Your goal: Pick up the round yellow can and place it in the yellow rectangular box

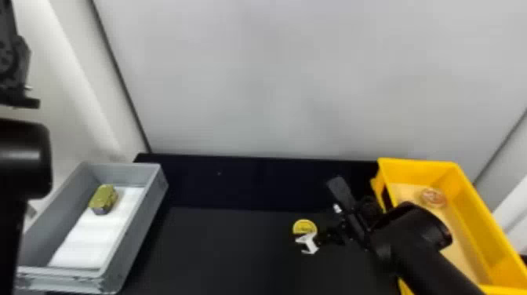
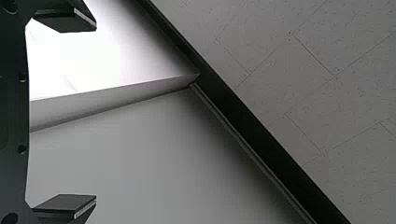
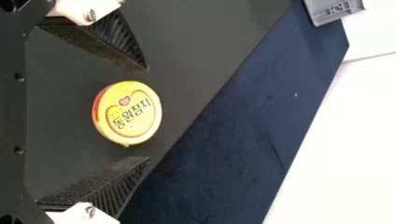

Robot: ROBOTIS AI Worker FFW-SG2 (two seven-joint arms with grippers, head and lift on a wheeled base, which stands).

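One black worktop carried a yellow rectangular box on the right and a grey bin on the left, with a white lining in its base. The left claw, raised at the left edge, was wide open and empty. The right claw was wide open too, gripping nothing. A greenish-gold tin sat in the bin, a round reddish item in the box. The round yellow can lay on the worktop in front of the right claw's fingers, touching neither
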